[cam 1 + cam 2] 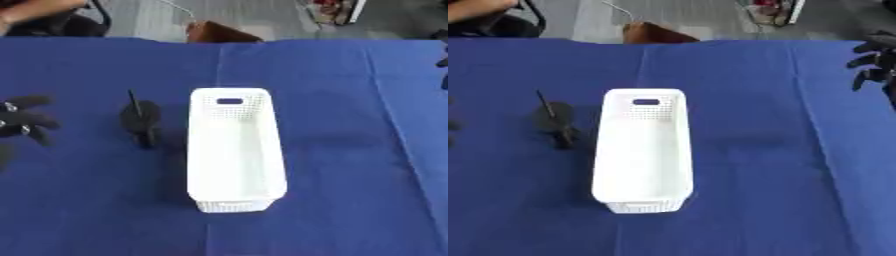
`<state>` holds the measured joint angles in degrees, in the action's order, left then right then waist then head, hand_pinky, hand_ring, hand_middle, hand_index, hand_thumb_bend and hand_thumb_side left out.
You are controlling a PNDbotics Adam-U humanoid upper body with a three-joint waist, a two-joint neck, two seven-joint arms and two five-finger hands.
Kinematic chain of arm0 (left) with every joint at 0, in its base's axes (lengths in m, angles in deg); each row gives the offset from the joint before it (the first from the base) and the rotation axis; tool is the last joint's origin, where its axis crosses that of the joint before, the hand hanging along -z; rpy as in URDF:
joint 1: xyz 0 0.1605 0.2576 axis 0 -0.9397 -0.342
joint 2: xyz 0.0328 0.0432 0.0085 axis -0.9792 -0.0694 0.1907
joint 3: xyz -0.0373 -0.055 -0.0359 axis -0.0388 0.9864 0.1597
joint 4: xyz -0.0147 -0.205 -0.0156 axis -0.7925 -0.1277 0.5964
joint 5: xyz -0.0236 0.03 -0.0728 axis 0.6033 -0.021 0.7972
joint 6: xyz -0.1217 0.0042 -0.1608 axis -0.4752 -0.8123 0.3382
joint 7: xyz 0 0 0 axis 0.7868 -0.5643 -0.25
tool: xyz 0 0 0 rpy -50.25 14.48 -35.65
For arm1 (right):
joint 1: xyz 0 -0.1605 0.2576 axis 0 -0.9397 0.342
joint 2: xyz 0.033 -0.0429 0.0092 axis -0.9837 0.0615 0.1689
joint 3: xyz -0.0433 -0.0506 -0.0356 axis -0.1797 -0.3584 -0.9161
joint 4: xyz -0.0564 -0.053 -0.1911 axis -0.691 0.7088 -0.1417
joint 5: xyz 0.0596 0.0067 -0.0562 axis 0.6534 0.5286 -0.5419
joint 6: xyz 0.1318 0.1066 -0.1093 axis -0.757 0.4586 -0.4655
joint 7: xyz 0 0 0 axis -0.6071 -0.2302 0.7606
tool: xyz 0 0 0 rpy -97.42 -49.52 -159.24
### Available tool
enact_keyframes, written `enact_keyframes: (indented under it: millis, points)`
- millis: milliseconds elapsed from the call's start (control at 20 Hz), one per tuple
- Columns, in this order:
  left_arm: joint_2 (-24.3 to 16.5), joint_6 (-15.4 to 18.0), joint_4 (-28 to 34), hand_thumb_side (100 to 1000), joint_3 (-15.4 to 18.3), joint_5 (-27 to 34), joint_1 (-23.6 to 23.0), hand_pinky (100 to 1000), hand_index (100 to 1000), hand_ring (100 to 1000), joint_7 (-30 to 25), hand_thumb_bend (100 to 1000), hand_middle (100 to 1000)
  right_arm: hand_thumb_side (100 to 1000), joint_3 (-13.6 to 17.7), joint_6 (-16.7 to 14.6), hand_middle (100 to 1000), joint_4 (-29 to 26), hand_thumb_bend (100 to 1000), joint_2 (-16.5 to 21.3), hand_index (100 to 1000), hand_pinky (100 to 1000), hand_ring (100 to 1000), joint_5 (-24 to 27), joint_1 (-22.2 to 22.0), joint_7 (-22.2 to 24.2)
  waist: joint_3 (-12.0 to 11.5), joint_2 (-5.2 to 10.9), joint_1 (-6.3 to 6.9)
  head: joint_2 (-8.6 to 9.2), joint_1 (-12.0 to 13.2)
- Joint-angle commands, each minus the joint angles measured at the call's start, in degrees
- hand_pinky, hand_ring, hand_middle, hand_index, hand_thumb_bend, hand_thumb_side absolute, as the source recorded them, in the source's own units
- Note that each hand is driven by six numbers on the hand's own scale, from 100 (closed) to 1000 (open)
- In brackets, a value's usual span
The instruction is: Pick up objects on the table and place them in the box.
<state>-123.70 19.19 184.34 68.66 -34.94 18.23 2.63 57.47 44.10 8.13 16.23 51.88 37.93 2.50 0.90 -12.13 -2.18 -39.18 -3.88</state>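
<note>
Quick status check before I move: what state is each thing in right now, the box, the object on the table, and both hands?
Box: upright on the blue cloth, nothing visible inside.
Black object: on the cloth left of the box, not in it, untouched.
Left hand: at the left edge, fingers spread, holding nothing.
Right hand: at the right edge, fingers open, holding nothing.

A matt blue cloth (350, 150) is covering the table, creasing faintly to the right of the box (234, 150). The box is looking like smooth white plastic, perforated at its ends. Left of it, a dark object (140, 120) is showing a dull, matt finish.
</note>
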Motion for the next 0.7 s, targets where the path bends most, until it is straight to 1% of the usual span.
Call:
enact_keyframes:
  millis: [50,350,550,700]
  points:
    - [-2.2,0.9,-0.2,860,0.2,0.5,1.1,599,896,744,-1.0,100,970,541,0.3,-12.9,719,-0.6,1000,1.3,835,415,669,-0.2,1.0,12.7,0.1,0.66,0.05,0.19,0.5]
    - [-4.0,0.8,-2.8,873,-0.1,1.5,2.4,599,895,746,-0.9,100,978,541,-0.2,-12.8,719,-0.6,1000,1.1,835,414,668,-0.4,1.4,12.7,1.0,0.64,0.25,0.24,1.1]
    - [-6.5,1.5,-6.6,881,-0.2,1.7,4.0,606,897,749,-0.7,100,980,541,-0.8,-12.6,718,-0.8,1000,0.8,835,414,668,-0.6,2.0,12.7,2.0,0.57,0.55,0.58,1.9]
    - [-8.3,2.6,-9.8,883,-0.3,1.2,5.2,610,898,749,-0.2,100,980,541,-1.0,-12.4,716,-1.0,1000,0.6,835,413,667,-0.7,2.3,12.7,2.9,0.47,0.81,0.82,2.3]
